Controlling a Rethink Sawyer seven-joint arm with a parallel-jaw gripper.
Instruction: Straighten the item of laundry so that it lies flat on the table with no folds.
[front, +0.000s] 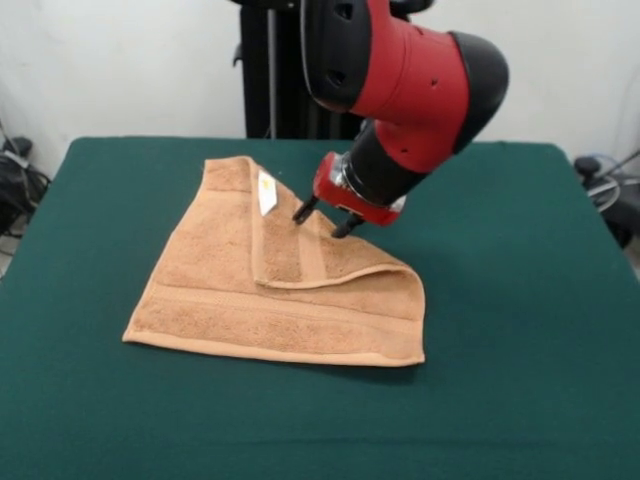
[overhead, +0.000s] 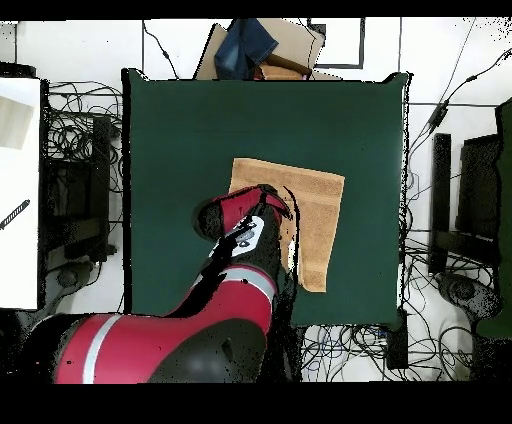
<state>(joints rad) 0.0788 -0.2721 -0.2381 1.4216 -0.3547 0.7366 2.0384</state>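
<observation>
The robot's pincer stood open, its two dark fingertips spread apart and pointing down at the folded-over part of the tan towel, at or just above the cloth; whether they touched it could not be told. The red and black arm slanted down to it from above. The towel lay near the middle of the green table, not yet flat: one portion was doubled back over the rest, forming a raised flap with a curled edge on the side toward the arm. A small white tag showed on the flap near the towel's far corner. From overhead, the arm covered one side of the towel. Beyond the table's edge, cables lay tangled on the floor, and a cardboard box sat by the opposite end.
</observation>
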